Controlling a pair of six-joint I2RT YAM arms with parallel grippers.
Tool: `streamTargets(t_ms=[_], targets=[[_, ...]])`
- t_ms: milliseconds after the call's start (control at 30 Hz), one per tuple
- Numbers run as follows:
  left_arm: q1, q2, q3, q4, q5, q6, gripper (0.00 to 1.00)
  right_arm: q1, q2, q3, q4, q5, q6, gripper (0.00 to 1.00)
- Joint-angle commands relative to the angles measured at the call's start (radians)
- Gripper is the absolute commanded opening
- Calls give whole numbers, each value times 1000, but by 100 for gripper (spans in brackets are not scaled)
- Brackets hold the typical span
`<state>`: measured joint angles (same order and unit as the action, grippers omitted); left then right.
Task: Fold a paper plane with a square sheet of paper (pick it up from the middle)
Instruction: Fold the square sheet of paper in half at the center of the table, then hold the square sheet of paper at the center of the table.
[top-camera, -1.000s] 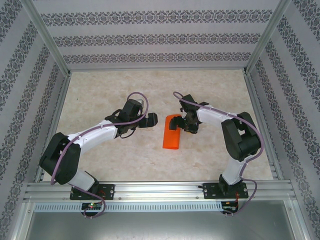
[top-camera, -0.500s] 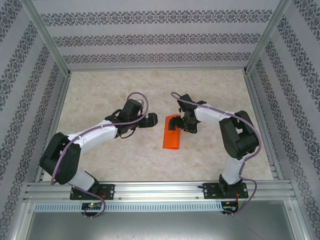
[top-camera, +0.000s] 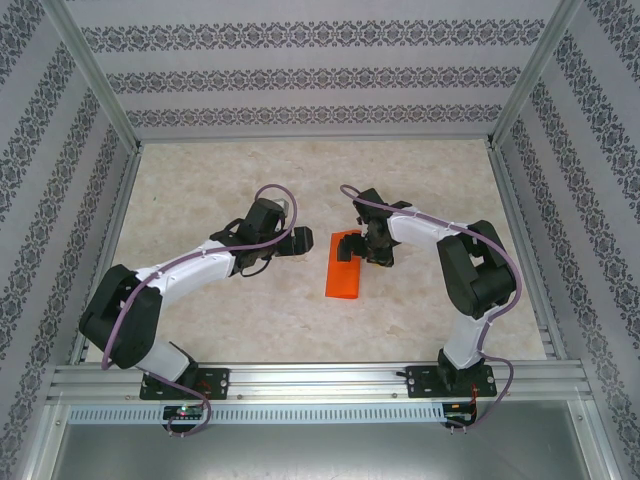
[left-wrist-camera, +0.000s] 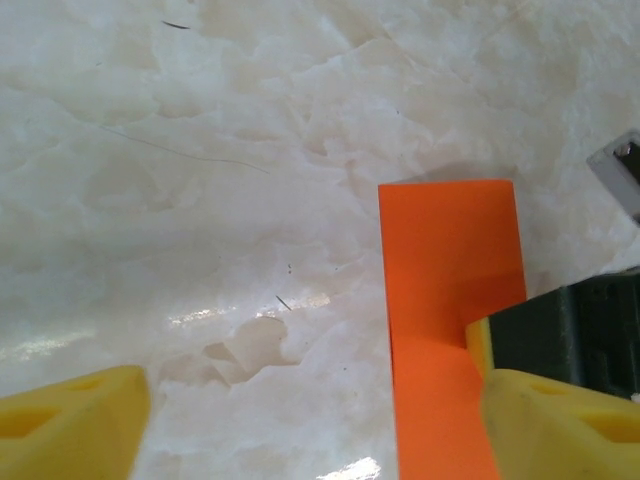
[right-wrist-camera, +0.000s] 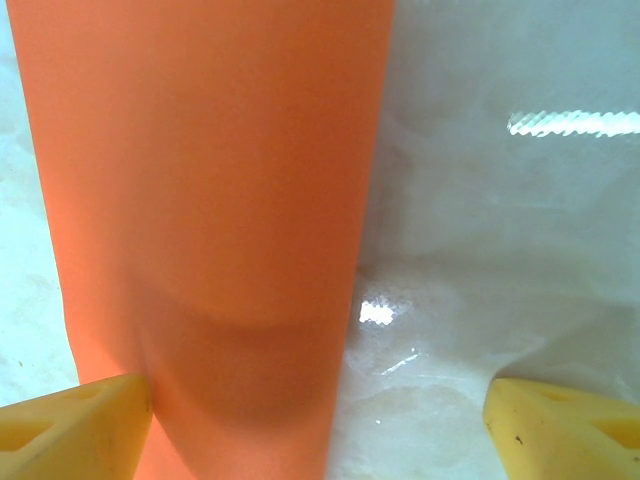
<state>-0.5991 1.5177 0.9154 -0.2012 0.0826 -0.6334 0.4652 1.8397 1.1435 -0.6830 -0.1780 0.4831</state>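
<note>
The square sheet of paper (top-camera: 343, 280) lies flat mid-table, folded into a narrow bright orange strip. Its far edge shows just beyond my right gripper (top-camera: 350, 247). That gripper (right-wrist-camera: 320, 430) is open, with the paper (right-wrist-camera: 200, 180) running between its yellow fingers, close against the left one. My left gripper (top-camera: 302, 243) sits just left of the strip's far end. In its wrist view the left gripper (left-wrist-camera: 320, 430) is open. There the paper (left-wrist-camera: 445, 270) lies by its right finger, square end away, and the right gripper's dark finger (left-wrist-camera: 560, 330) rests on the strip.
The marble-patterned table (top-camera: 220, 180) is fenced by aluminium rails and patterned walls on three sides. Both arm bases stand on the rail at the near edge.
My right gripper has edged slightly left over the strip's far end. The left arm and the paper have stayed in place.
</note>
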Motion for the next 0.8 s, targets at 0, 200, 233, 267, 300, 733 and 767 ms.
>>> streamTargets(t_ms=[0,200,233,267,300,733,767], targets=[[-18,34,20,35,40,3,69,8,63,-19,1,45,-5,88],[-22,139,105,-20,112,-2,3,10,66,-21,0,52,-3,88],[-24,156,118,-28,120,-5,0,10,67,-21,0,54,-3,89],[-26,175,132,-29,134,-7,0,10,67,-21,-2,55,-2,88],[-29,191,142,-30,144,-9,0,10,69,-21,-2,57,0,88],[-64,366,249,-32,257,-80,0,13,78,-35,9,61,7,88],[-66,378,255,-32,263,-83,0,13,78,-37,9,60,8,88]])
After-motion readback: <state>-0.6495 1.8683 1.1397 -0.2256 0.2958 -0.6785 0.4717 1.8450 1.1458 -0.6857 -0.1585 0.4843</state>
